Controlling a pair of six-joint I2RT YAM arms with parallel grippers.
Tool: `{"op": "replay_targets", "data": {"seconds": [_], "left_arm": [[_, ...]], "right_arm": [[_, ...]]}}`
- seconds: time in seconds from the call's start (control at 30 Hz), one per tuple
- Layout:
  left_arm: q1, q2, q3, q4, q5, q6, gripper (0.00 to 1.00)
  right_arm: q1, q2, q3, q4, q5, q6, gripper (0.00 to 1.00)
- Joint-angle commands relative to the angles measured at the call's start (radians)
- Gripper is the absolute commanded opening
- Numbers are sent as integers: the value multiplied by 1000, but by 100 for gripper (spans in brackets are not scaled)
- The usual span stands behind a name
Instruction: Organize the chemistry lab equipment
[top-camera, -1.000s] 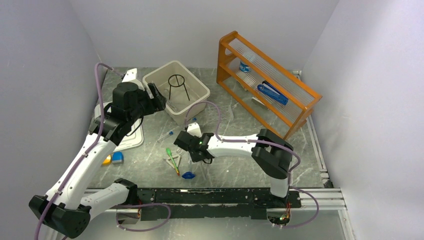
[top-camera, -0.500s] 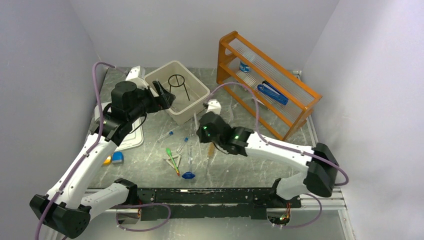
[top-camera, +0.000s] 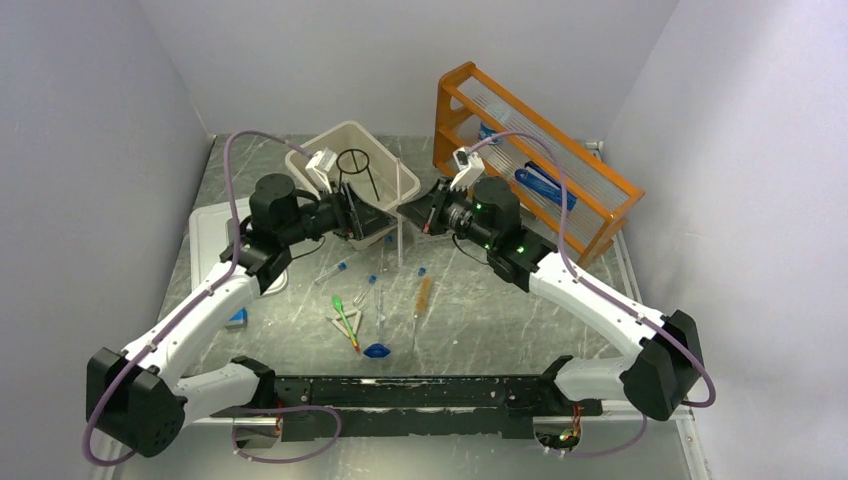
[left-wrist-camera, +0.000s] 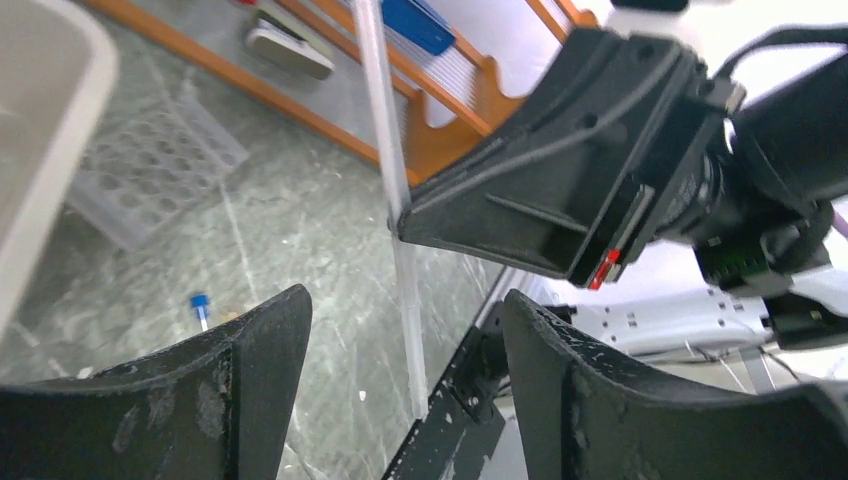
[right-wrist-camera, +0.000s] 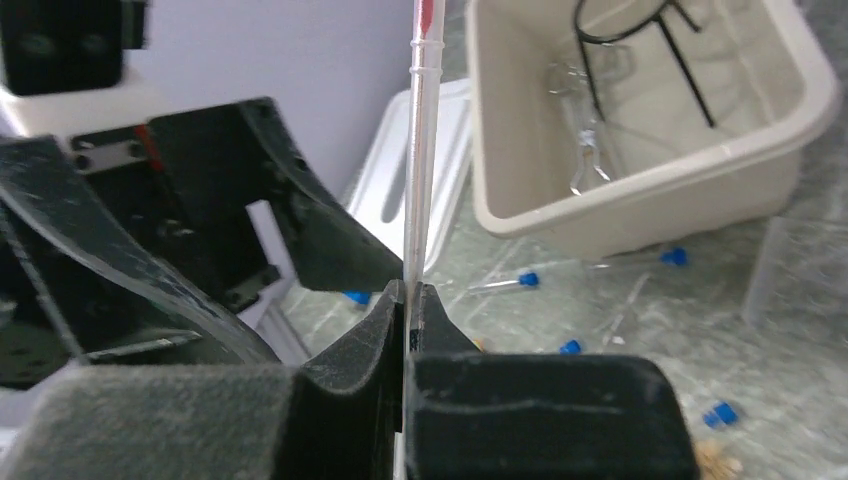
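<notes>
Two grippers face each other mid-handover: your right gripper (right-wrist-camera: 407, 297) pinches the glass rod (top-camera: 399, 205) upright beside the tub (top-camera: 318, 138), so your wide-spread, empty left gripper (left-wrist-camera: 405, 300) likely needs to straddle it and close.

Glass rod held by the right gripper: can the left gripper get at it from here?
Probably yes. The left gripper is open and faces the upright glass rod, with nothing between them. The right gripper pinches its middle, leaving only the lengths above and below free.
</notes>
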Motion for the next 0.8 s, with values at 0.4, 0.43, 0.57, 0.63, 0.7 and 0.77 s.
{"op": "replay_targets", "data": {"seconds": [0.4,0.43,0.57,0.63,0.7,0.77], "left_arm": [[-52,59,-43,296,147,-108,34],[-53,60,-42,295,146,-106,30],[-54,57,-37,266,140,-81,9],[-54,53,-31,239,129,-58,5],[-54,46,-23,202,103,-33,5],[-54,39,-13,164,62,-11,5]], "right_arm": [[-79,7,-1,203,-384,100,0],[-81,9,-1,203,-385,102,0],[-88,11,-1,202,-378,112,0],[-88,12,9,167,-354,111,4],[-90,7,17,132,-323,100,23],[-91,-5,21,105,-294,87,43]]}}
